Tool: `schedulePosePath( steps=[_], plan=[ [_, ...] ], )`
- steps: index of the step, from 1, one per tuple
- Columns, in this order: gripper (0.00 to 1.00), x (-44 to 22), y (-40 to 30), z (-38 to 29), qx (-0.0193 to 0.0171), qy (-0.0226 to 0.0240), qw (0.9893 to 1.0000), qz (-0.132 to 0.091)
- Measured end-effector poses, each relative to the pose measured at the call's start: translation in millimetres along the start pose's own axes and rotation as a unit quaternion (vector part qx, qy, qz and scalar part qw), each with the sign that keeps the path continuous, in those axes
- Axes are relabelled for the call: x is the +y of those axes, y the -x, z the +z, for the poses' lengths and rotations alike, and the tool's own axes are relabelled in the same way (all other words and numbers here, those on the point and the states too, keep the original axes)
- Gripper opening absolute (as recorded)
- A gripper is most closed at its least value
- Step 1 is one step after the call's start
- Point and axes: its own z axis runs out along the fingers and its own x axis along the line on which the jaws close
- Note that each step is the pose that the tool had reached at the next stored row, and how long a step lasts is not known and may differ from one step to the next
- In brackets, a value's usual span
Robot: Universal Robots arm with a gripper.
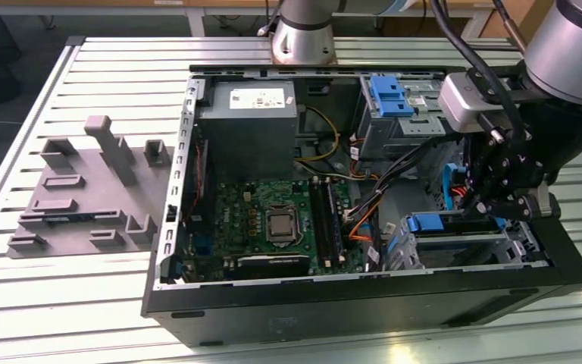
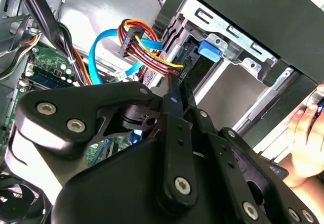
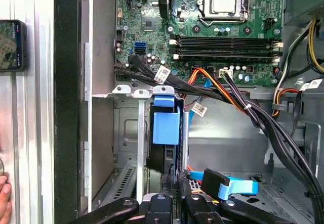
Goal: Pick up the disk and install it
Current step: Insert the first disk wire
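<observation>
The disk (image 3: 165,125) is judged stiff, fairly heavy and shock-sensitive, with slick metal faces. It is best held by its blue side rails, never by the label face. It appears edge-on: a blue rail over a dark, thin body. It stands upright in the metal cage (image 3: 126,90), directly ahead of the gripper (image 3: 174,183). The gripper's fingers (image 3: 165,181) are drawn almost together with nothing clearly clamped between them, and their tips sit at the disk's near edge. Cables (image 3: 243,105) run beside the gripper, and the motherboard (image 3: 223,37) lies beyond the cage.
</observation>
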Motion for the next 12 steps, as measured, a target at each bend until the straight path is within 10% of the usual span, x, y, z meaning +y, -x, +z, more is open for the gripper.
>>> schedulePosePath(
  steps=[12],
  plan=[
    [0.16,0.1,-0.4,2.5,0.0002,0.0000,1.0000,0.000]
  ],
)
